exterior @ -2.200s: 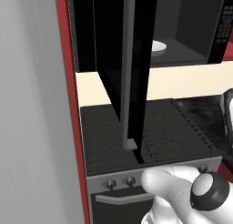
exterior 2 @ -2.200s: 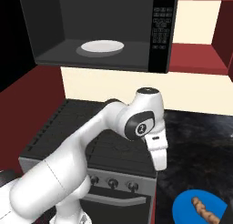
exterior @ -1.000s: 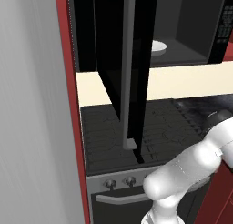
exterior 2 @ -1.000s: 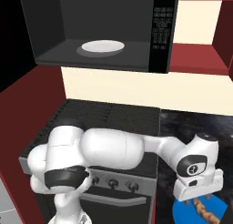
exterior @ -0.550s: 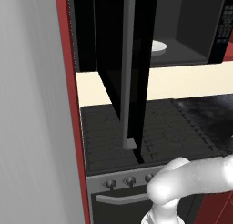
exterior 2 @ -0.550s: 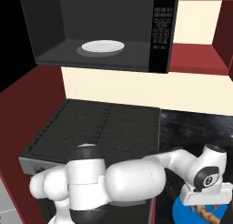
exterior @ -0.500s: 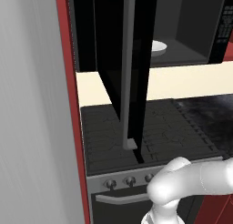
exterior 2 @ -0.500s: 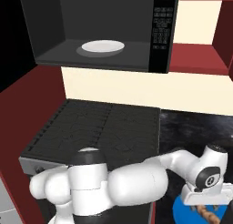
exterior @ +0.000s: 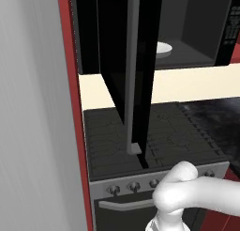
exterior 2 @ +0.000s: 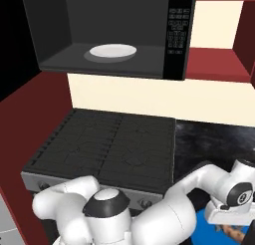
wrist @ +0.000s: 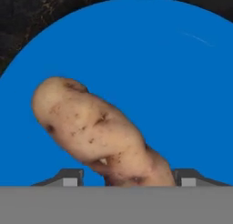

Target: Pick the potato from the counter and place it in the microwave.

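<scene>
Potato (wrist: pixel 98 134): a long, pale brown, speckled potato lying on a round blue plate (wrist: pixel 182 82); in the hand view it runs slantwise from the upper left down to the bottom middle, where its narrow end passes between the two finger tips.
Blue plate: it rests on a dark speckled worktop (exterior 2: pixel 214 142) to the right of the stove; a sliver of the plate and of the potato (exterior 2: pixel 234 232) shows at the lower right of the right base view, under the robot's wrist.
End effector (wrist: pixel 127 178): it hangs low and close over the plate, with one grey finger tip (wrist: pixel 68 178) left of the potato's narrow end and the other to its right. The jaws stand apart with the potato's end between them; whether the pads touch it cannot be told.
Microwave (exterior 2: pixel 117 32): mounted above the stove, with a dark grey cavity and a white round plate (exterior 2: pixel 112 52) on its floor. Its tall black door (exterior: pixel 129 70) with a grey bar handle (exterior: pixel 131 75) stands swung wide open.
Stove top (exterior 2: pixel 107 144): black and ridged, below the microwave, with knobs (exterior: pixel 133 186) along its front.
Pale wall (exterior: pixel 197 84): a cream backsplash that runs behind the stove, under the microwave.
</scene>
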Robot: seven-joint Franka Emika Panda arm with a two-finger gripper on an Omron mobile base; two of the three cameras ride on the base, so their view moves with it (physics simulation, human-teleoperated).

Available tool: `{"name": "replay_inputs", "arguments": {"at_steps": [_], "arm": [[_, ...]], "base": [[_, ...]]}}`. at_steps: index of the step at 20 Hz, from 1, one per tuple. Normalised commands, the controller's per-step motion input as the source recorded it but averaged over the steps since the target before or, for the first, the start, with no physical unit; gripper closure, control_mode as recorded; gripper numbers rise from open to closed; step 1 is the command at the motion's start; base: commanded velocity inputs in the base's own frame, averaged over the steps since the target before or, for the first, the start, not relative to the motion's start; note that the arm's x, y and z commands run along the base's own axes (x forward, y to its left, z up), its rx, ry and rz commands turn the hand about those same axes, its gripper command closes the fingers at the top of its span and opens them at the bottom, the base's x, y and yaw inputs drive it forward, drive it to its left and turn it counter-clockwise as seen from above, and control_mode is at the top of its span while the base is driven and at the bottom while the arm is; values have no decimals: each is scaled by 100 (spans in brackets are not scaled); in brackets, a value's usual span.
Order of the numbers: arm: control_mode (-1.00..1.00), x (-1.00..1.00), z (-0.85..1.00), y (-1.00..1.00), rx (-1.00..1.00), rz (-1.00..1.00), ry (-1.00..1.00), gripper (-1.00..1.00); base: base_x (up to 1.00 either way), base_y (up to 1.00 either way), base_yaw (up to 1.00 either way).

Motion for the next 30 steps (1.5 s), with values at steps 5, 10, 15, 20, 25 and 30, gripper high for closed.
{"name": "replay_inputs", "arguments": {"at_steps": [5, 10, 15, 20, 25, 30], "arm": [[-100, -26, -14, 43, -8, 0, -6, 100], [-100, -3, 19, 80, -5, 5, -10, 100], [-100, 29, 44, 94, 0, 36, -9, 100], [-100, 43, 26, 71, 0, 71, -1, 100], [-100, -5, 29, 19, 0, 99, 2, 100], [-100, -22, 51, 13, -1, 100, 9, 100]], "base": [[0, 0, 0], [0, 0, 0], [0, 0, 0], [0, 0, 0], [0, 0, 0], [0, 0, 0]]}}
